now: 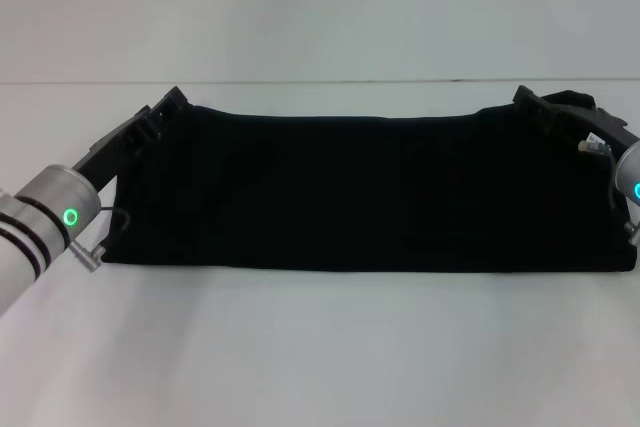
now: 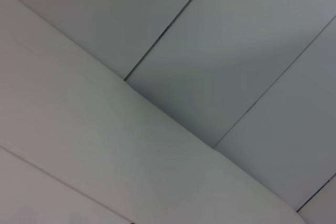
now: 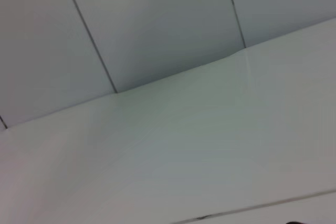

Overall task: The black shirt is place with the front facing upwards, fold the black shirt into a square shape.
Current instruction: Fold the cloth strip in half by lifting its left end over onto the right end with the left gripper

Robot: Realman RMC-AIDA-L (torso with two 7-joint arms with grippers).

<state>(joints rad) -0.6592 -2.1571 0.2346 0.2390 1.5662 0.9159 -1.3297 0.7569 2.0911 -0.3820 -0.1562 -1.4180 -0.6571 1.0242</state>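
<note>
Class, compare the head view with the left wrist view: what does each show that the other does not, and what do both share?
Only the head view shows the black shirt, lying as a long wide band, with the left gripper at its far left corner and the right gripper at its far right corner. Unlike the head view, the left wrist view shows grey wall panels split by thin dark seams. Both show the white table.

One black shirt (image 1: 370,192); two tools, left tool (image 1: 170,107), right tool (image 1: 530,102); one table (image 1: 320,347)
</note>
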